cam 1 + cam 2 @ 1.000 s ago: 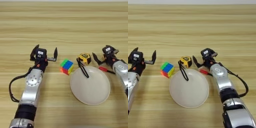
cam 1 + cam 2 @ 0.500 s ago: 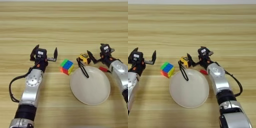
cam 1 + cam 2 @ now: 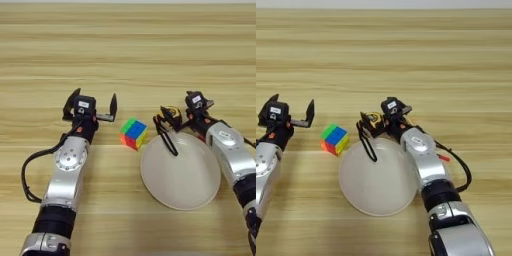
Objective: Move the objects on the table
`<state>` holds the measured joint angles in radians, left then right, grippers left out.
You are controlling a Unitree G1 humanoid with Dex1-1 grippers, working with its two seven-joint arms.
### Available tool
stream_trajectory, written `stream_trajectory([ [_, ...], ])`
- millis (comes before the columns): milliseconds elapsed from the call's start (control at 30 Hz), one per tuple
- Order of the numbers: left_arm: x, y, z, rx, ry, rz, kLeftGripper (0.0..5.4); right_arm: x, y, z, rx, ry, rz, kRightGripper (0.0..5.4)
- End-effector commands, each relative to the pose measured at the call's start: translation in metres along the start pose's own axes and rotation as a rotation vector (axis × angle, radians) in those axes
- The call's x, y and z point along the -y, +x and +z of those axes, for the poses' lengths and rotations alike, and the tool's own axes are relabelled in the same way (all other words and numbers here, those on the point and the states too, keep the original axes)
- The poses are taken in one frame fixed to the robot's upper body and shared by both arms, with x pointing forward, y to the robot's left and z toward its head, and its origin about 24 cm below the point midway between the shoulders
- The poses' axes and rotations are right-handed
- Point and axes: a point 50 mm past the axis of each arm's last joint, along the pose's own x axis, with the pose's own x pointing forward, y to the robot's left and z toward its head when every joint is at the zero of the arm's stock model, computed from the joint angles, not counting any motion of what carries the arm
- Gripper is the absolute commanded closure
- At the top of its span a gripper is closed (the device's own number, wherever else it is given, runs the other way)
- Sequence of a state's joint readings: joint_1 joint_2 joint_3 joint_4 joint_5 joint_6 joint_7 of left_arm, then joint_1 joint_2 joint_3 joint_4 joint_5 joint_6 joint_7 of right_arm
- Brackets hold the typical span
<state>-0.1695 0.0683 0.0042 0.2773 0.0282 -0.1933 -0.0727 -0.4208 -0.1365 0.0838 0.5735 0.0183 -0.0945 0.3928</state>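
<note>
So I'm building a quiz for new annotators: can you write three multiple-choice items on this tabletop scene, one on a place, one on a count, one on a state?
1. Where does the small multicoloured puzzle cube lie?
A. on the round off-white plate
B. on the light-wood table, left of the plate
C. in the left gripper

2. How many plates are there?
A. one
B. two
C. three

3. How is the left gripper?
A. shut on the cube
B. open, holding nothing
C. shut on a pen

Answers: 1 B, the cube sits on the light-wood table beside the round off-white plate's left rim. 2 A, only one plate shows. 3 B, its fingers stand apart with nothing between them.
</note>
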Motion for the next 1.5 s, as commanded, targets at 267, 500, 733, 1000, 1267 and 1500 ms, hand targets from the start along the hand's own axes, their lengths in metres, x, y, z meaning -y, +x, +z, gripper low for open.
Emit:
stream_trajectory([
  [267,0.007,0.004,0.002,0.014,0.001,-0.006,0.0,-0.007,0.012,0.003,-0.081,-0.045,0.053,0.03],
  [500,0.008,0.005,0.002,0.013,0.0,-0.007,0.0,-0.012,0.017,-0.01,-0.166,-0.066,0.072,0.03],
  [733,0.008,0.005,0.002,0.014,0.0,-0.008,0.0,-0.012,0.022,-0.024,-0.25,-0.066,0.07,0.03],
  [1000,0.008,0.005,0.002,0.015,0.0,-0.007,0.0,-0.011,0.026,-0.029,-0.281,-0.065,0.059,0.03],
  [1267,0.007,0.003,0.002,0.017,0.002,-0.006,0.0,-0.014,0.029,-0.031,-0.277,-0.036,0.055,0.03],
  [1500,0.005,0.003,0.002,0.018,0.002,-0.004,0.0,-0.015,0.031,-0.031,-0.273,0.02,0.042,0.18],
])
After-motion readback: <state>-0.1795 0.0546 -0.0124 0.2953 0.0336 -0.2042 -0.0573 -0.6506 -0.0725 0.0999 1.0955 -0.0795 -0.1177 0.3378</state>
